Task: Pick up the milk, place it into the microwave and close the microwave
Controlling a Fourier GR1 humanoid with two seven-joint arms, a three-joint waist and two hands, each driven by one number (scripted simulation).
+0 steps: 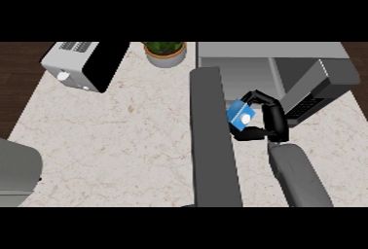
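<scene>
At the counter's (108, 131) left edge a rounded grey shape (16, 170) pokes in; what it is cannot be told. Toward the far left corner sits a white appliance (72, 65) with a black side face, turned at an angle. Right of it, at the far edge, stands a potted plant (165, 51) with green leaves in a grey pot with a tan rim.

Past the counter's middle a long dark grey slab, seemingly the microwave's open door (212, 146), runs from the far side all the way to the near edge. Just beside its right face is the milk carton (239, 114), blue with a white spot, tilted and held off the counter. The right hand (274, 119) grips it: fingers curl over the carton's top and the thumb hooks beneath, pinching it between them. The carton hangs in front of the microwave (266, 49), a grey box at the far right corner whose front stands open; whether it has crossed the opening cannot be told. The right forearm (298, 175) rises from the near edge to the hand.
</scene>
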